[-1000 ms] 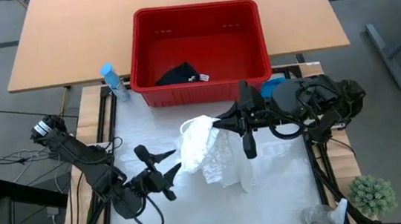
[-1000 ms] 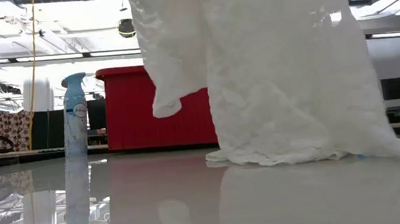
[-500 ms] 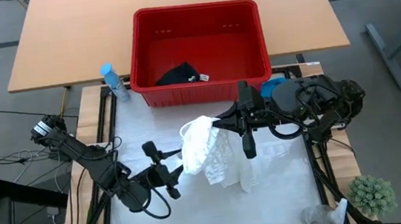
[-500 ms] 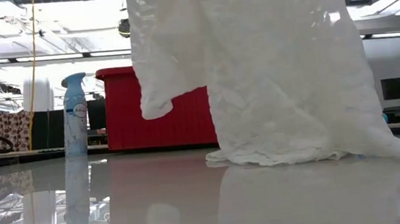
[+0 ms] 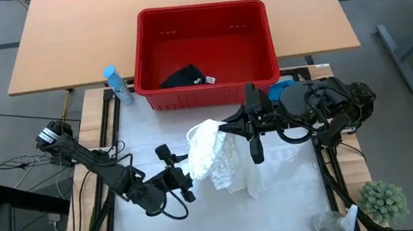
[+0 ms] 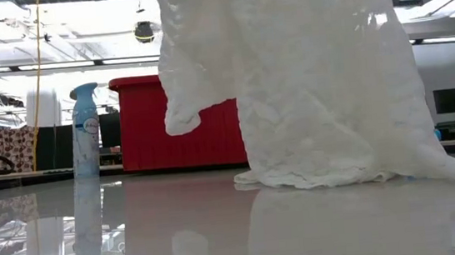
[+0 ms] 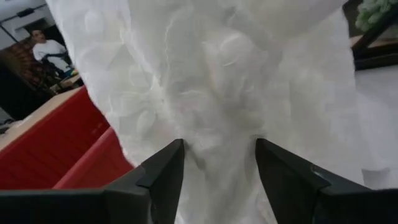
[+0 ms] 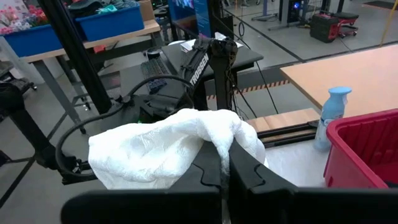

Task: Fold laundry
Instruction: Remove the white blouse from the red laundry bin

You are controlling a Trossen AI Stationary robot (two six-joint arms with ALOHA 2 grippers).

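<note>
Cream lacy cloth [image 5: 215, 157] hung above desk [image 5: 292, 199], hem touching | right gripper [image 5: 227, 127] clenched on top fold | left gripper [image 5: 184, 172] spread at hanging edge | advice: edge to be seated fully between fingers [image 7: 163, 171] before closing.

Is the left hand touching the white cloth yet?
Cannot tell. In the left wrist view the left hand is open, the white cloth filling the gap between its fingers, but neither contact nor a gap shows plainly.
</note>
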